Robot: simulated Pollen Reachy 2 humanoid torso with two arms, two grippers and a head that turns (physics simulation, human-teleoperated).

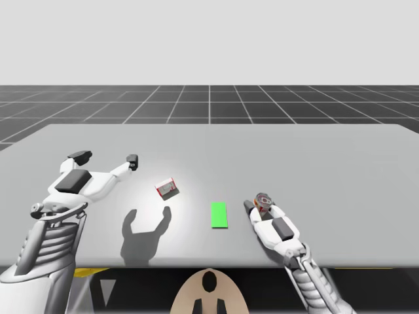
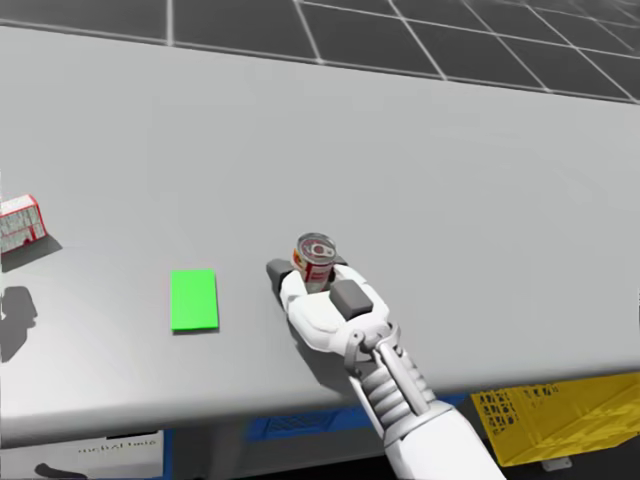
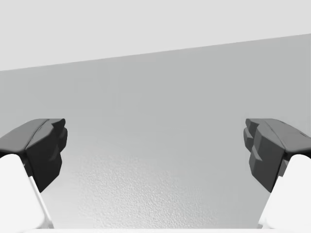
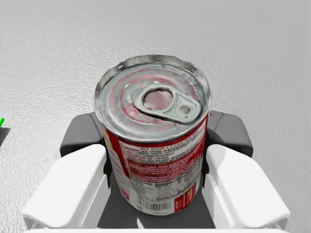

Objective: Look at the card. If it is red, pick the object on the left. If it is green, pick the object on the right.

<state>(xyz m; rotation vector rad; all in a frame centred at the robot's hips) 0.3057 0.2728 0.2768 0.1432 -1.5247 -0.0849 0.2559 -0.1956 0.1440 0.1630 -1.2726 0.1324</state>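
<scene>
Card (image 1: 219, 215): green, flat on your worktop (image 1: 314, 157) | your right claw (image 4: 155, 141): clamped on the red can (image 4: 153, 160), right of the card | your left claw (image 3: 155, 150): spread wide apart, raised over the worktop

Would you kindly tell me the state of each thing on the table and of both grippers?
green card, lying flat on the table.
red can, upright, clamped from both sides.
red and white box, resting on the table, untouched.
left gripper, jaws open, holding nothing.
right gripper, jaws shut on the red can.
</scene>
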